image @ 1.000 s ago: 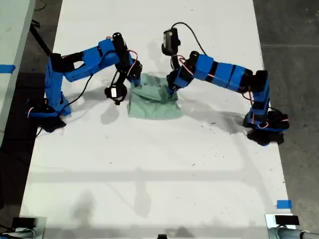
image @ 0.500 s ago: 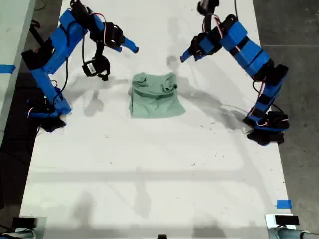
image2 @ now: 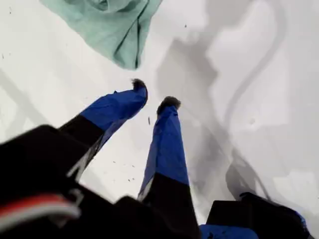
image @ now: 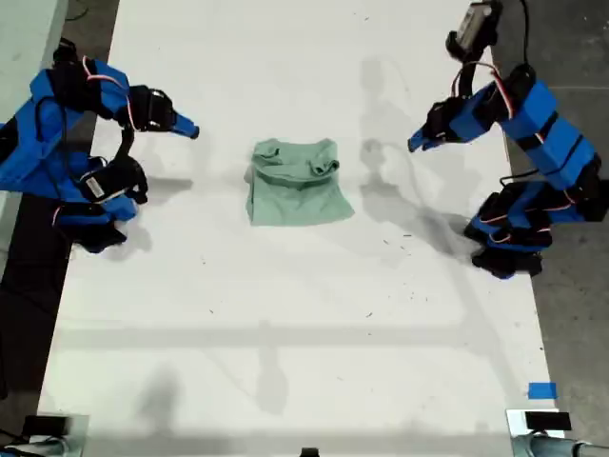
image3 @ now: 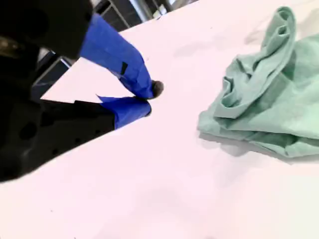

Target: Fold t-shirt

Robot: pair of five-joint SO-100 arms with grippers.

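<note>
The pale mint-green t-shirt (image: 297,186) lies folded into a small rough square on the white table, bunched along its far edge and smooth towards the near edge. No gripper touches it. My first gripper (image: 190,131) hovers at the exterior view's right, well clear of the shirt, its jaws a little apart and empty (image2: 154,93). A corner of the t-shirt (image2: 109,25) lies ahead of it. My second gripper (image: 416,145) is raised at the exterior view's left, also away from the shirt, its tips together on nothing (image3: 152,98). The t-shirt (image3: 269,99) lies to one side of it.
The white table (image: 285,314) runs the length of the exterior view, with dark floor on both sides. The arm bases (image: 88,224) (image: 504,249) stand at its left and right edges in that view. A blue tape patch (image: 541,390) marks the near right.
Both grippers left the t-shirt's far edge, rose and swung outward to the table's sides. The shirt stays folded where it was put down.
</note>
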